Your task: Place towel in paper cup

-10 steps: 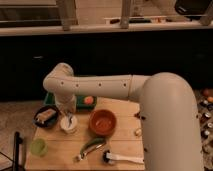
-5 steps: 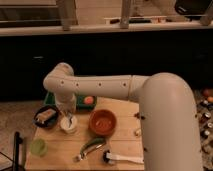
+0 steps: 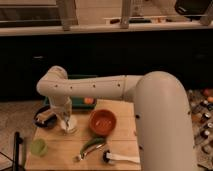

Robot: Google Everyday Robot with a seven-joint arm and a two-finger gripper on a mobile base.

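My gripper (image 3: 65, 119) hangs straight down from the white arm at the left of the wooden table (image 3: 65, 157). Its tip is right over, or inside, the paper cup (image 3: 68, 127), a short whitish cup that stands between the black bowl and the orange bowl. I cannot make out the towel as a separate thing. A pale mass at the cup's mouth under the gripper could be it, but I cannot tell.
A black bowl (image 3: 44, 116) with something in it lies left of the cup. A light green cup (image 3: 38, 147) stands at the front left and an orange bowl (image 3: 102, 121) in the middle. A green vegetable (image 3: 93, 145) and a white-handled brush (image 3: 121, 159) lie in front. A green tray (image 3: 82, 102) is behind.
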